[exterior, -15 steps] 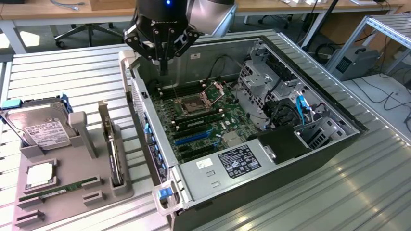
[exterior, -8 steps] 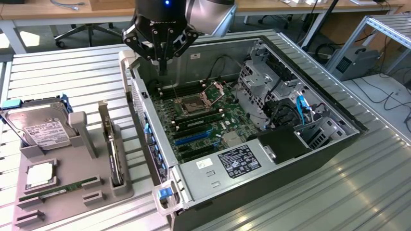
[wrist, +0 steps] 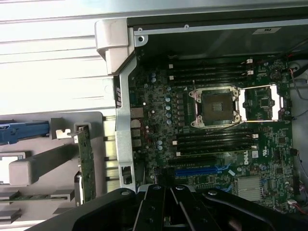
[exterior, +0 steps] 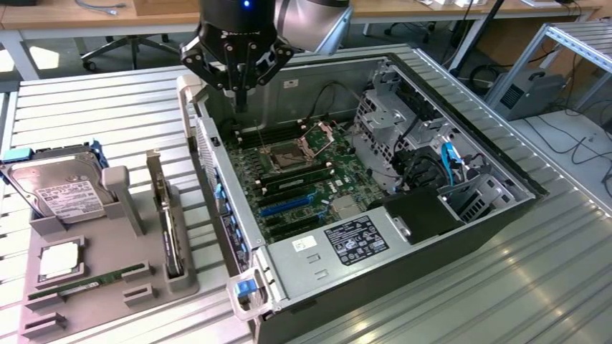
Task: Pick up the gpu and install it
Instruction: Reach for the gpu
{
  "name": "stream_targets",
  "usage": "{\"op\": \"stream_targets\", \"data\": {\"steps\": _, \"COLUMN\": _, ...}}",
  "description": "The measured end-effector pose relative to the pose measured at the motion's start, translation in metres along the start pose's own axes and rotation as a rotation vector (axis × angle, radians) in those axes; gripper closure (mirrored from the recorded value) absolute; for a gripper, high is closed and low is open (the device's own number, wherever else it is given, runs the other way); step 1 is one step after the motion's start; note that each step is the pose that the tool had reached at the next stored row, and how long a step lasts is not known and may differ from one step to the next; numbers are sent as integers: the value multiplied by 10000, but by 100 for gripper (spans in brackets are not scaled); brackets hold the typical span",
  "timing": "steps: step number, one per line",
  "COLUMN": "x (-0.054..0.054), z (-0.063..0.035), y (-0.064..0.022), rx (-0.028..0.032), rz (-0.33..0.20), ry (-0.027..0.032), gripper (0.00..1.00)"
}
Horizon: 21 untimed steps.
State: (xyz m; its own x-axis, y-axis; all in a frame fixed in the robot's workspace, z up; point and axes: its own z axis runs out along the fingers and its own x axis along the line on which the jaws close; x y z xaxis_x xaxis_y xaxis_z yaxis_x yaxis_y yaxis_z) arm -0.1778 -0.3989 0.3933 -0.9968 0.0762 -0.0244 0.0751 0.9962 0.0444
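The tool [wrist: 166,209], closed and empty, hangs over the motherboard [wrist: 216,125]; the gpu [exterior: 171,235] stands upright in its rack [exterior: 96,287].

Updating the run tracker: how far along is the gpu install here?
Done: nothing yet. The gpu stands on edge in the grey holder beside the open case, untouched. In hand: nothing; the gripper is shut and empty, hovering over the motherboard. Left: both pickup and install; the blue expansion slot is empty.
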Motion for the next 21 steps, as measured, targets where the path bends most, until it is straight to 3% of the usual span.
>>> {"op": "stream_targets", "data": {"steps": 21, "x": 65, "z": -2, "y": -5, "rx": 1, "rz": 0, "ry": 0, "gripper": 89}}
